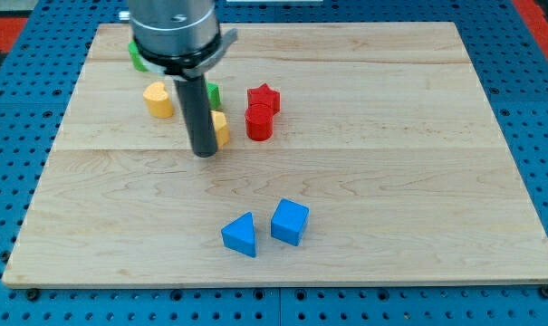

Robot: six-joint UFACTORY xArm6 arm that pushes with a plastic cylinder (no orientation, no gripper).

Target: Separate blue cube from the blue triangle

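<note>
Nearest to the bottom of the view, on the wooden board (391,181), lie the two blue blocks. The blue triangle (240,234) is on the left and the blue cube (290,222) is on the right; they stand just beside each other, with only a thin gap visible between them, perhaps touching at one corner, this cannot be told for sure.

Farther away, well apart from the blue pair, the dark rod comes down and the tip (205,152) rests on the board. The arm carries no hand, only this rod, so it is grasping nothing. The tip is far from both blue blocks, to their upper left.

Just right of the rod a yellow block (221,128) shows, partly hidden. Farther right stands the red cylinder (259,122), and just behind it, touching, the red star (264,97). Left of the rod is a yellow heart-shaped block (158,100). A green block (214,94) peeks behind the rod, and another green piece (136,57) lies at the far left, mostly covered by the arm.
</note>
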